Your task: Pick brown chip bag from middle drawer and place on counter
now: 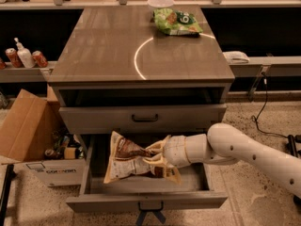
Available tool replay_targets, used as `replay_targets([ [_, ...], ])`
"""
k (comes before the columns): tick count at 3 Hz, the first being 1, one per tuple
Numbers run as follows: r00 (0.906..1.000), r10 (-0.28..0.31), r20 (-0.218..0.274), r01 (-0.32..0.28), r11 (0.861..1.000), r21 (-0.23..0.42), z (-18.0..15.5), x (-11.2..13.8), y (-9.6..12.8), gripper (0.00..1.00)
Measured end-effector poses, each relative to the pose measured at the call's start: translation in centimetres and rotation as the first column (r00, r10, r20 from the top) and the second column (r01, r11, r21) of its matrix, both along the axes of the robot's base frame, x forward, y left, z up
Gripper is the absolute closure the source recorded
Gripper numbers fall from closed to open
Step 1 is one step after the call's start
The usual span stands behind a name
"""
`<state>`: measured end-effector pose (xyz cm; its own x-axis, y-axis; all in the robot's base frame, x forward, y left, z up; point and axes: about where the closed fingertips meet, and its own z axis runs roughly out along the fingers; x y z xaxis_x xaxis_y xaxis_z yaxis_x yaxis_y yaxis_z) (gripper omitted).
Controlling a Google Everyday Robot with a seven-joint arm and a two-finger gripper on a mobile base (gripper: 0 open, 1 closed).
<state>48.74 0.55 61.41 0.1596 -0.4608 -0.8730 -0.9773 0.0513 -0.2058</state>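
Observation:
The brown chip bag (131, 160) is crinkly dark-brown and cream with tan edges, held a little above the floor of the open middle drawer (146, 200). My gripper (159, 157) reaches in from the right on a white arm and is shut on the bag's right end. The bag hangs tilted, its left end free. The counter (108, 46) is the glossy grey-brown cabinet top with a white curved reflection.
A green chip bag (176, 21) and a white bowl (160, 3) lie at the counter's back. The closed drawer face with a black bow handle (145, 118) is just above the bag. A cardboard box (28, 135) stands to the left. Cans and a bottle (23, 56) sit on a left shelf.

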Motion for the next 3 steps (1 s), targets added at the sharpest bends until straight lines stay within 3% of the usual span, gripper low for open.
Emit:
replay_targets([
  [1, 0.9952, 0.025, 0.095, -0.023, 0.999, -0.025, 4.0, -0.7, -2.1, 1.00],
  [2, 0.9785, 0.039, 0.203, -0.025, 0.997, -0.071, 7.9, -0.7, -4.4, 1.00],
  [3, 0.9785, 0.039, 0.203, -0.025, 0.997, -0.071, 7.9, -0.7, -4.4, 1.00],
])
